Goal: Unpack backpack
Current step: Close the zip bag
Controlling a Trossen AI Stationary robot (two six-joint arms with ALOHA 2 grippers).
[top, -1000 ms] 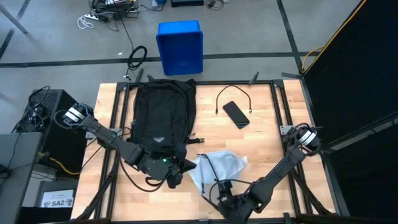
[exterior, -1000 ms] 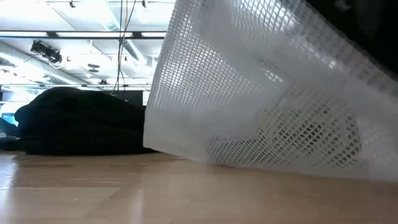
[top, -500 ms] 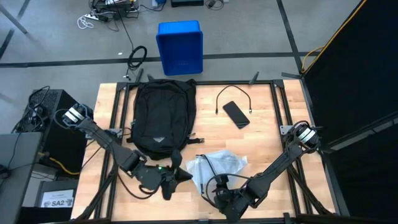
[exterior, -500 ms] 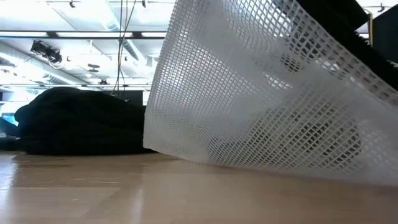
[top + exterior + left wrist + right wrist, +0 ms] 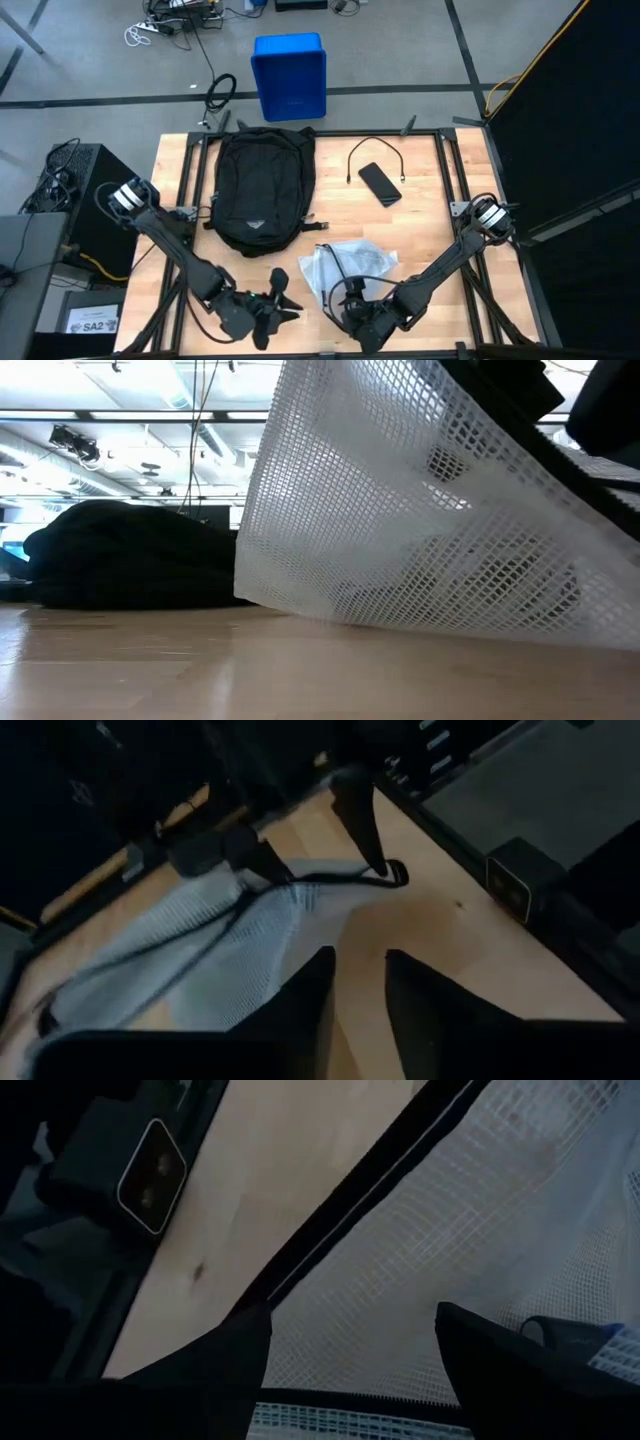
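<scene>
Now flat on the wooden table (image 5: pixel 430 215): large black fabric backpack (image 5: pixel 258 188), toward the far left. Nearer the front, white mesh pouch (image 5: pixel 348 268) with black zipper edge. Left gripper (image 5: pixel 277 305) raised near the front edge, fingers slightly parted, holding nothing. Right gripper (image 5: pixel 352 312) beside the pouch, fingers (image 5: pixel 210 1355) spread over the mesh.

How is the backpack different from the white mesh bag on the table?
The backpack is black, opaque and much bigger; the mesh bag is white and see-through. The backpack lies near the table's far edge, apart from both arms; the mesh bag lies near the front edge, at the right gripper. Both rest on the wooden table.
</scene>
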